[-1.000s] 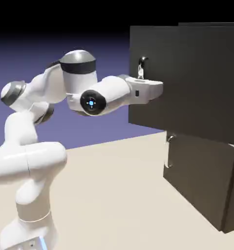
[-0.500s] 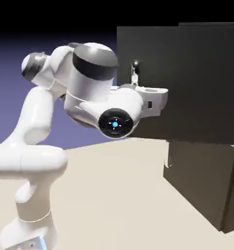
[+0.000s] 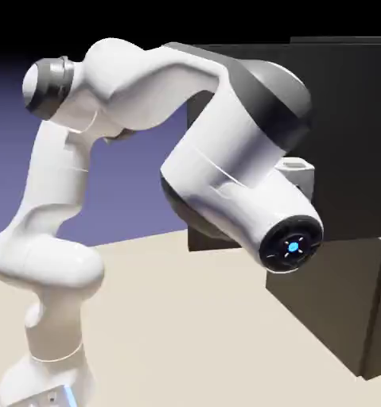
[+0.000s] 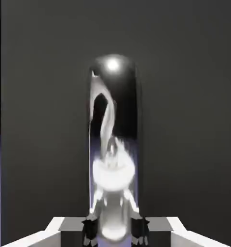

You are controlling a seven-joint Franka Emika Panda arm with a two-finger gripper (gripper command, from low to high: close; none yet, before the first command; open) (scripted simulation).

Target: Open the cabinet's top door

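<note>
In the hand view the top door [image 4: 184, 96] fills the frame as a flat dark grey panel. Its shiny silver bar handle [image 4: 112, 120] runs upright down the middle. My gripper [image 4: 115, 226] is shut on the handle's lower part, with a grey fingertip pressed to each side. In the exterior view the tall dark cabinet [image 3: 378, 318] stands at the right. The top door [image 3: 344, 127] is swung out toward the exterior view's left. My own forearm hides the fingers and the handle there; only a bit of the white hand [image 3: 298, 173] peeks out.
The lower door [image 3: 320, 310] sits flat under the top door, its handle hidden behind my wrist. My large white elbow and forearm [image 3: 241, 183] cross in front of the cabinet. The beige tabletop [image 3: 185, 334] stretches between my base and the cabinet.
My arm has swung round, bringing the forearm in front of the hand and the handle. The top door's free edge has moved left, standing further out from the cabinet. The grip has stayed shut.
</note>
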